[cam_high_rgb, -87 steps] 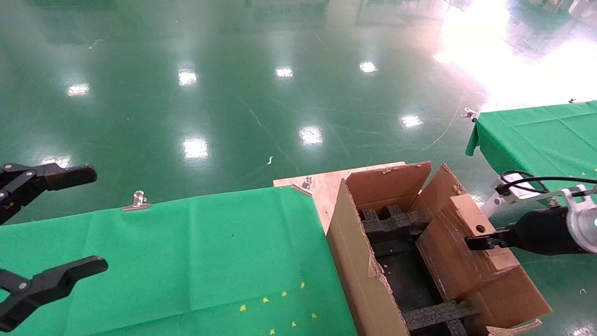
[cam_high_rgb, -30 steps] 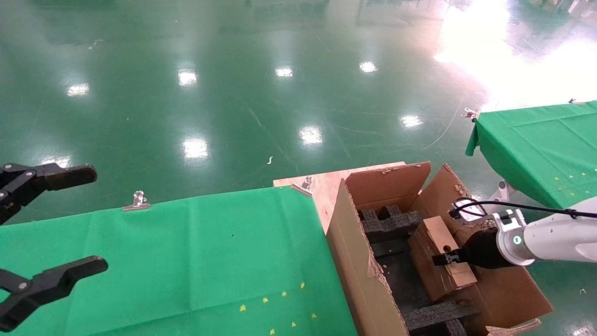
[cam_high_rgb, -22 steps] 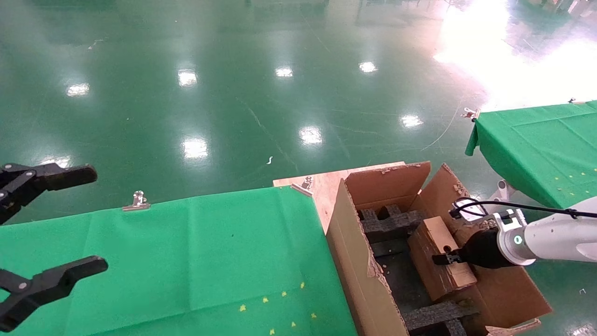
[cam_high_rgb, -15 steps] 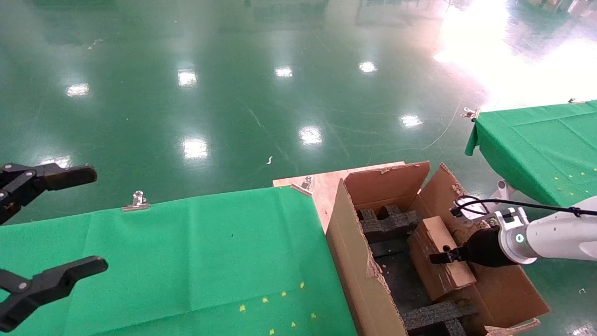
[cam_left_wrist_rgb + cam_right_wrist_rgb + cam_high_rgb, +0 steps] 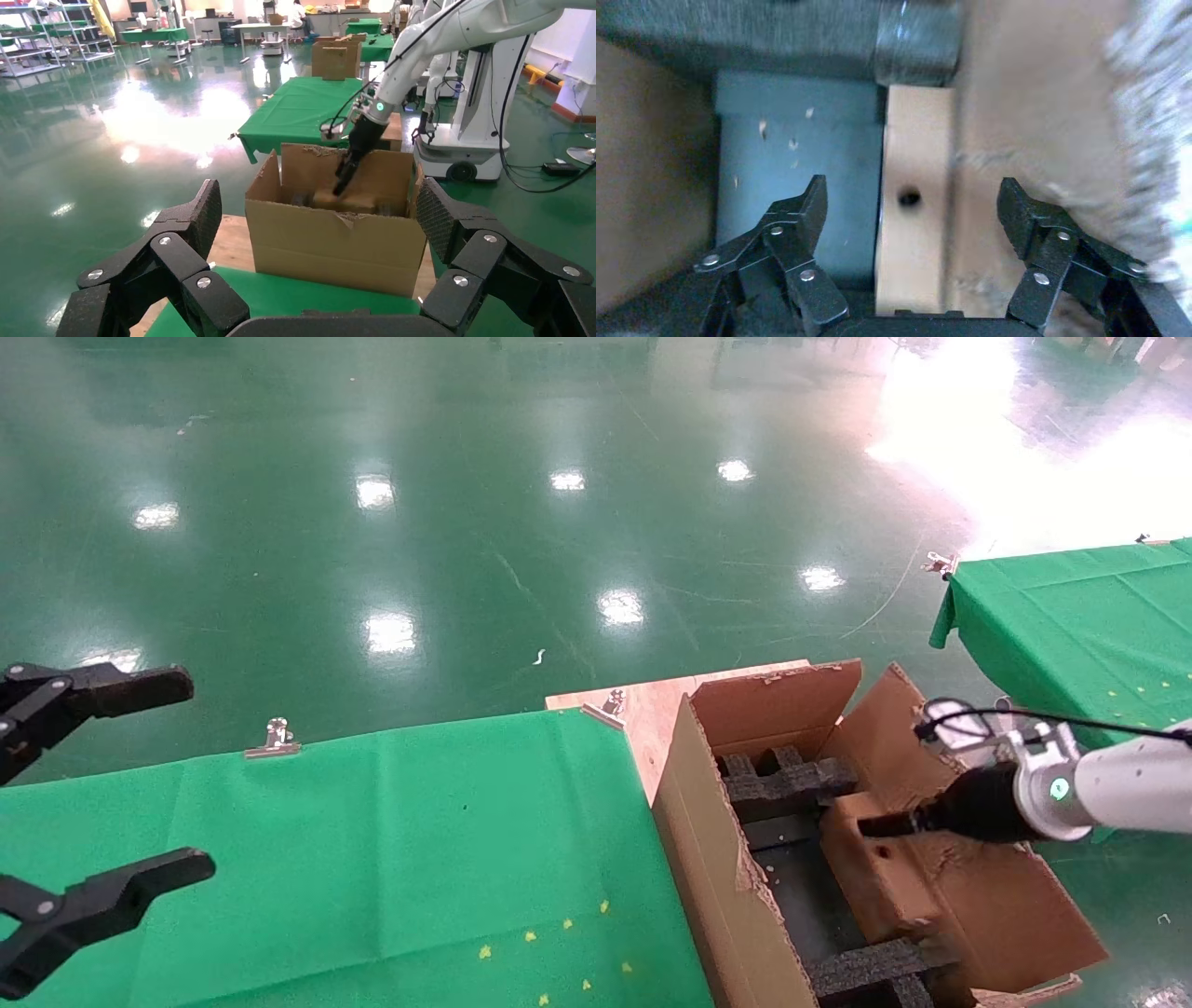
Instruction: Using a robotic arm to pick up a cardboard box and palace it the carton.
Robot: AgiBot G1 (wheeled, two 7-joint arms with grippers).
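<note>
item: cardboard box (image 5: pixel 871 868), small, plain brown, one round hole in its upper face; location: inside the carton (image 5: pixel 717 859), toward the carton's right wall, resting on the dark floor between black foam inserts (image 5: pixel 787 782); in the right wrist view the box (image 5: pixel 916 203) lies directly under the gripper, hole visible, touched by neither finger. item: carton, large corrugated, ragged flaps standing open, set at the right end of the green-clothed surface (image 5: pixel 372 840) on a bare wooden board (image 5: pixel 643 705); seen from the left wrist view as a brown carton (image 5: pixel 337 239) with the robotic arm reaching in from above. item: robotic arm (image 5: pixel 1108 789), white with black wrist and black cable, entering from the right over the carton's right flap. right gripper (image 5: pixel 880 824) poised just above the box's top face; fingers (image 5: pixel 800 210) spread wide to either side of the box, holding nothing. left gripper (image 5: pixel 102 784) at the left edge of the head view, above the green cloth, well apart from the carton; fingers (image 5: pixel 183 232) wide open and empty. also noted: metal clips (image 5: pixel 277 738) on the cloth's far edge; a second green-covered table (image 5: pixel 1071 617) at the right; glossy green floor (image 5: pixel 466 523).
</note>
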